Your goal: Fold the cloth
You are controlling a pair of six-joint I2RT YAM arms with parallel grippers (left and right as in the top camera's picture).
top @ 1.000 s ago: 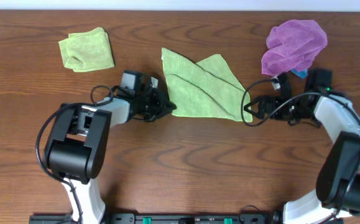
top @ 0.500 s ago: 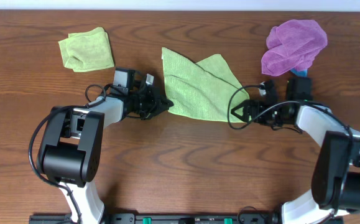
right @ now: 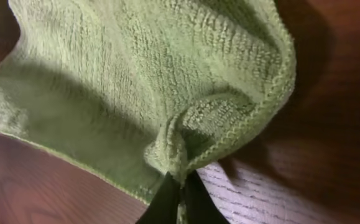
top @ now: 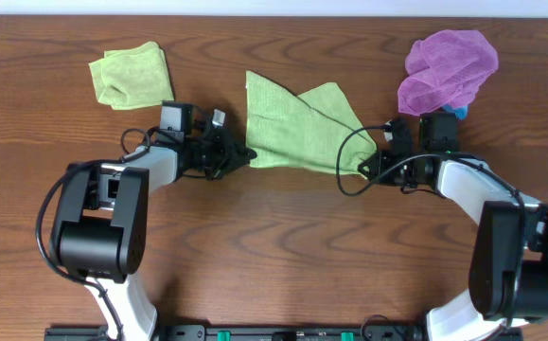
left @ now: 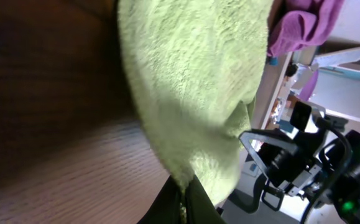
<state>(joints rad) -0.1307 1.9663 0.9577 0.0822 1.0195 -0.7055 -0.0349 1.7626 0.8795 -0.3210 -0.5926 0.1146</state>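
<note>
Green cloth (top: 297, 128) lies partly folded at the centre of the overhead frame, on the wooden table (top: 283, 256). The wrist views show the grips up close. The left gripper (left: 183, 200) pinches the cloth's left edge, and the right gripper (right: 176, 198) clamps a bunched corner. A purple cloth (top: 447, 68) sits upper right.

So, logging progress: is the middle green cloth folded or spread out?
Partly folded: the green cloth lies in overlapping layers, its lower corners pinched by the left gripper and right gripper.
</note>
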